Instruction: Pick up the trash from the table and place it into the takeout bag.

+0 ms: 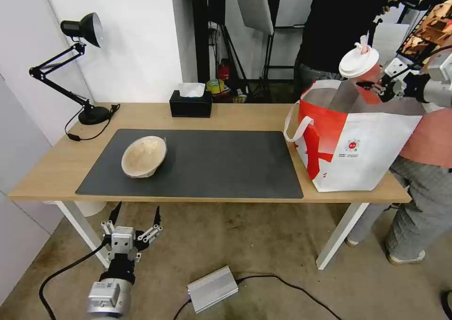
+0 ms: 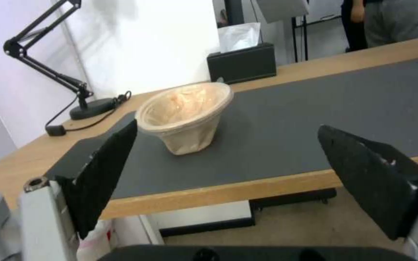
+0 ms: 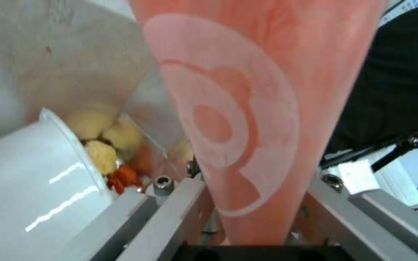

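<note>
Black desk lamp [image 1: 80, 65], black tissue box [image 1: 190, 104], silver box [image 1: 213, 288] on floor.

Pulp bowl [image 1: 143, 156] is lying on the mat's [image 1: 226, 164] left end; bag [image 1: 351, 145] is standing at the table's [image 1: 56, 169] right edge, cup [image 1: 360, 65] above it

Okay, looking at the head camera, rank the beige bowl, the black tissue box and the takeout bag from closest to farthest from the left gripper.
From the left gripper, open and held level in front of the table's near edge:
1. Beige bowl, on the mat's left end, just beyond that edge.
2. Black tissue box, at the table's far edge, near the middle.
3. Takeout bag, at the table's right end.
</note>
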You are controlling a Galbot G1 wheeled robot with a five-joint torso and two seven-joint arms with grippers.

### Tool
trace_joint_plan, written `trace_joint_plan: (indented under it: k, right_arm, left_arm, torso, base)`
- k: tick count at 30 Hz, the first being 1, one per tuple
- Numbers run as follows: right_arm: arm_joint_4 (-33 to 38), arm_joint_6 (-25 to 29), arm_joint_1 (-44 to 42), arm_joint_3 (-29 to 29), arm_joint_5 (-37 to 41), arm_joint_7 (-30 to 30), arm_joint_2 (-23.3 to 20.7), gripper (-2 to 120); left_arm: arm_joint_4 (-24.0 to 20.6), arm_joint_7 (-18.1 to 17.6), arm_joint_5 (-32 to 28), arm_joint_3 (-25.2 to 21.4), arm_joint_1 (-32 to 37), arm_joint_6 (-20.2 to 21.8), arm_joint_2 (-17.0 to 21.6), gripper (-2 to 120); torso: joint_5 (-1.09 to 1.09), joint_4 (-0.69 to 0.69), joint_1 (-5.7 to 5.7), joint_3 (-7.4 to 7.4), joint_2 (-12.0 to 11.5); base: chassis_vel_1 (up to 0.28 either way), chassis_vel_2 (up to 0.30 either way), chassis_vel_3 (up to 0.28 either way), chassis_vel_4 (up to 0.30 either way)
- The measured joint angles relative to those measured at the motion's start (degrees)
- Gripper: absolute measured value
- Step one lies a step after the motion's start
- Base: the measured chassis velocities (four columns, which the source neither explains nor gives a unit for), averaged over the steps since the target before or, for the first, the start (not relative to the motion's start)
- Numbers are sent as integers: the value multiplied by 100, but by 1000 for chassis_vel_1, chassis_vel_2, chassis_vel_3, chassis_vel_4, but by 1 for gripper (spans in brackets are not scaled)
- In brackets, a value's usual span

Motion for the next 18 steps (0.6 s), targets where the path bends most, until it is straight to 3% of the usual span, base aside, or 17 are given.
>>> trace_joint_plan:
  k: [18]
  right_arm:
    - [-229, 171, -124, -197, -182, -7, 35, 3]
  left_arm:
    - [-23, -1, 16, 11, 44, -26, -68, 100]
  torso:
    - [0, 0, 0, 0, 0]
  base:
    - [0, 0, 0, 0]
